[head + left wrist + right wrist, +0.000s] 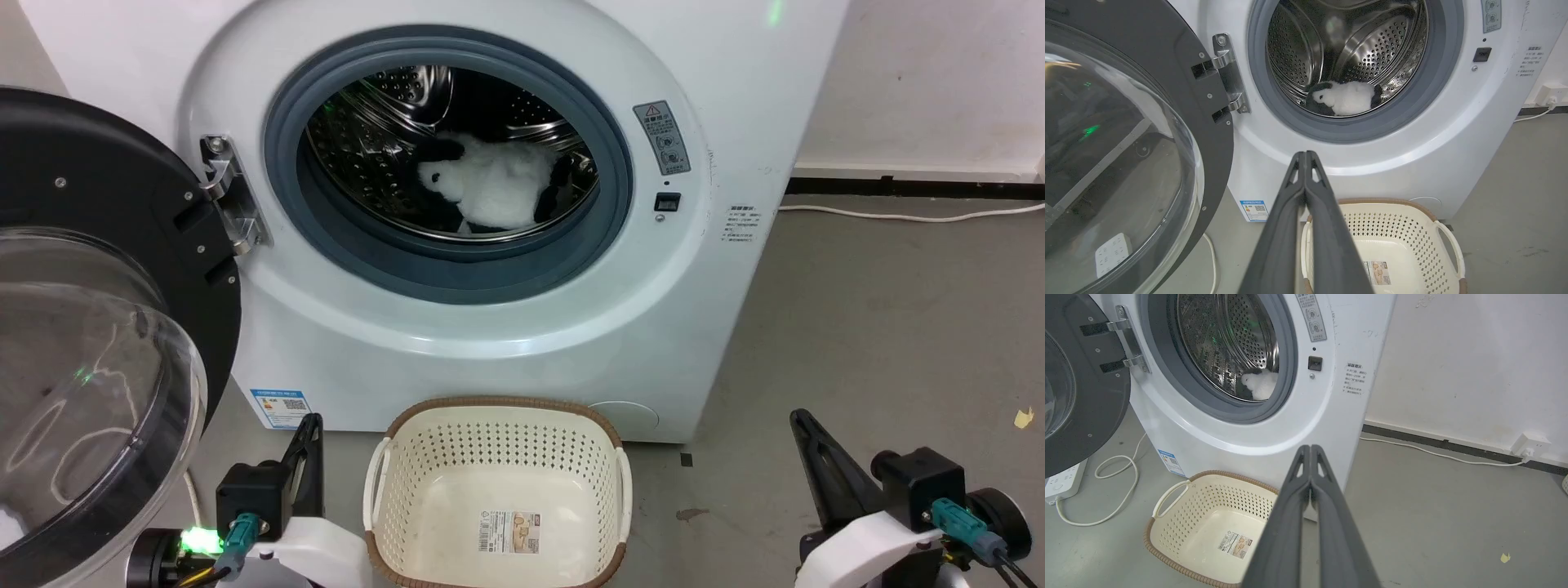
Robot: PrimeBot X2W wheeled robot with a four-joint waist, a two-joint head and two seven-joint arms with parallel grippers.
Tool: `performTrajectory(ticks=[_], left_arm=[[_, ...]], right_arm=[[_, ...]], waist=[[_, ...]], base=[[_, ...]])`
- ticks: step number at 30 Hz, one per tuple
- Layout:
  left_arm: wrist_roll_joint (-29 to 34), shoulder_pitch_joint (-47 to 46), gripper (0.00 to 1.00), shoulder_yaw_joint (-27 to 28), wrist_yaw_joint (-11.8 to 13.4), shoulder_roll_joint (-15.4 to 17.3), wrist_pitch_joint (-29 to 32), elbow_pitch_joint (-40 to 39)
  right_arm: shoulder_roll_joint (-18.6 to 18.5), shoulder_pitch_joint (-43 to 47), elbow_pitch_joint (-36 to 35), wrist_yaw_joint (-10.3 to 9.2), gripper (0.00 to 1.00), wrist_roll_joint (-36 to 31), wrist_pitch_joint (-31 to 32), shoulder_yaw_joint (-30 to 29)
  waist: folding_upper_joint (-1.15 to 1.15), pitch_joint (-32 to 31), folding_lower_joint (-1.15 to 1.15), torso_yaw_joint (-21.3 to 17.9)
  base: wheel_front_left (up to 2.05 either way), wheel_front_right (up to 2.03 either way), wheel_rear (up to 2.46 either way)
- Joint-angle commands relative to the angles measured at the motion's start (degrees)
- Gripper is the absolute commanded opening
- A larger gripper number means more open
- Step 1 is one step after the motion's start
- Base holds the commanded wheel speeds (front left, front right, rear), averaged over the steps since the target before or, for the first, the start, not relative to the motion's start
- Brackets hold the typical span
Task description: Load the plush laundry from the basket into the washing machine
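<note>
The plush laundry (490, 189), a fluffy white toy with black patches, lies inside the steel drum of the washing machine (735, 73); it also shows as the plush laundry (1345, 98) and the plush laundry (1259, 384). The cream basket (408, 490) stands on the floor before the machine with only a sticker on its bottom. My left gripper (313, 420) sits low at the basket's left, shut with nothing in it; its gripper tip (1305, 154) shows both fingers pressed together. My right gripper (798, 415) is low at the right, shut and holding nothing, its tip (1310, 448) likewise.
The washer's black-framed clear domed door (90, 343) swings wide open at the left, close to my left arm. A white cable (906, 216) runs along the wall base to a socket (1531, 445). A power strip (1063, 479) with a looped cord lies under the door.
</note>
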State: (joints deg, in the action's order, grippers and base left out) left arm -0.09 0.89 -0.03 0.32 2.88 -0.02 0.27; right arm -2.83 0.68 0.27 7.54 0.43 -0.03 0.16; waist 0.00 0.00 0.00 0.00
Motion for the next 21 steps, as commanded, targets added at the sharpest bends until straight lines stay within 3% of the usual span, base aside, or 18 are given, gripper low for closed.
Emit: performTrajectory(ticks=[1,21], left_arm=[[0.1,-0.9,0.0,0.0,-0.3,0.0,0.0,-0.3],[0.1,-0.9,0.0,0.0,-0.3,0.0,0.0,-0.3]], right_arm=[[0.0,-0.7,-0.3,-0.05,0.0,-0.4,0.0,-0.2],[0.0,-0.7,-0.3,-0.05,0.0,-0.4,0.0,-0.2]], waist=[[0.0,0.0,0.0,0.0],[0.0,0.0,0.0,0.0]], base=[[0.0,0.0,0.0],[0.0,0.0,0.0]])
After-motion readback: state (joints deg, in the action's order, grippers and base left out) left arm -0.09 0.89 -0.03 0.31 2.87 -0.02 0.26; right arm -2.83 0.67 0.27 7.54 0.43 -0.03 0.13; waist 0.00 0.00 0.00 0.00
